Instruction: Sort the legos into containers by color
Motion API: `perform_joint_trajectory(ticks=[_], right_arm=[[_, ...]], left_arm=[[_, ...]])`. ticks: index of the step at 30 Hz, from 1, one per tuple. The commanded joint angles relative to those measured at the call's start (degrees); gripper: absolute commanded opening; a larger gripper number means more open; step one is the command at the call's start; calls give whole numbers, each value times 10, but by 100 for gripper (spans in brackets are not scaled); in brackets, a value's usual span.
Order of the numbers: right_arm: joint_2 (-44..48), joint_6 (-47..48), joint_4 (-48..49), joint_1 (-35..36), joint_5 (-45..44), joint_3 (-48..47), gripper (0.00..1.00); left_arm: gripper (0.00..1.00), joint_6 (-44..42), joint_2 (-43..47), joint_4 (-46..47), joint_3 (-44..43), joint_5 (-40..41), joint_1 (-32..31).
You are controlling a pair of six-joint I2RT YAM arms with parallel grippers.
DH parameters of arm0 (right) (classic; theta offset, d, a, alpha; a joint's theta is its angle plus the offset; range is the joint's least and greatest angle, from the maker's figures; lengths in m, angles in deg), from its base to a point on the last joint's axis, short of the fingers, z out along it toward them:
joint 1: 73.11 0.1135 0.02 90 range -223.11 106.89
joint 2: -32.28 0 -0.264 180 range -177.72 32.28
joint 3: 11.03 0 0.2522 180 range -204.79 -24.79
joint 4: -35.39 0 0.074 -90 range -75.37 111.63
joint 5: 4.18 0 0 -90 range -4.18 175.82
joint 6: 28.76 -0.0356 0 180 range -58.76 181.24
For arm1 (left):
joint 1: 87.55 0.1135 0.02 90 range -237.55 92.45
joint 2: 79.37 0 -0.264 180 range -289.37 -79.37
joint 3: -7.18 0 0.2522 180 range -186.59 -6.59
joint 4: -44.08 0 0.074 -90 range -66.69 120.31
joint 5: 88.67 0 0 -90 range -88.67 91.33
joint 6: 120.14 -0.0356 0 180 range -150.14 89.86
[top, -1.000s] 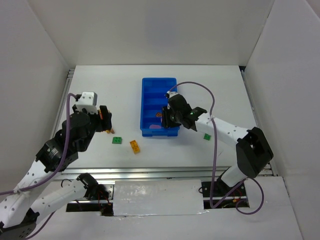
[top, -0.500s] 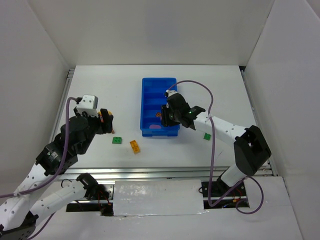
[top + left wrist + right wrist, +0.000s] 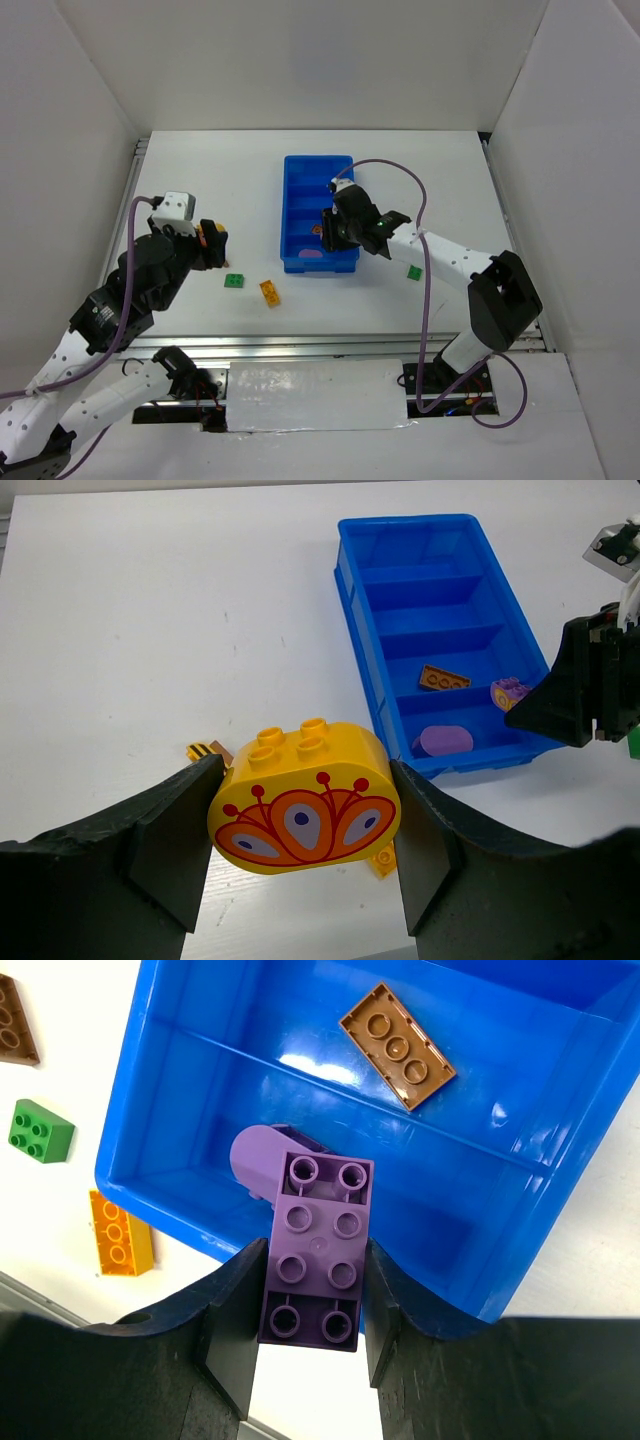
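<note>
My left gripper (image 3: 303, 785) is shut on a rounded yellow lego (image 3: 305, 800) with an orange-red pattern, held above the table left of the blue tray (image 3: 352, 590). My right gripper (image 3: 315, 1300) is shut on a purple lego (image 3: 318, 1250), over the tray's nearest compartment, where a rounded purple piece (image 3: 255, 1160) lies. One compartment further lies a brown lego (image 3: 397, 1046). On the table lie a green lego (image 3: 234, 281) and an orange one (image 3: 269, 292), between my left gripper (image 3: 212, 243) and the tray (image 3: 318, 160). Another green one (image 3: 414, 272) is right of it.
A small brown and yellow-striped piece (image 3: 208, 751) lies on the table under my left gripper. The tray's two far compartments (image 3: 425, 565) hold nothing. White walls close in the table on the left, back and right.
My left arm has stayed almost still with the yellow lego. My right gripper has edged a little to the left over the tray's near end.
</note>
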Motion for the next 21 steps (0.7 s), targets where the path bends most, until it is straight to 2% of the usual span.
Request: perform_joint_trajectory(ticks=[1, 21], right_arm=[[-1, 8, 20, 4, -5, -24, 0], [-7, 22, 8, 4, 7, -33, 0]], left_arm=[[0, -11, 1, 31, 0, -9, 2], [0, -11, 3, 31, 3, -9, 2]])
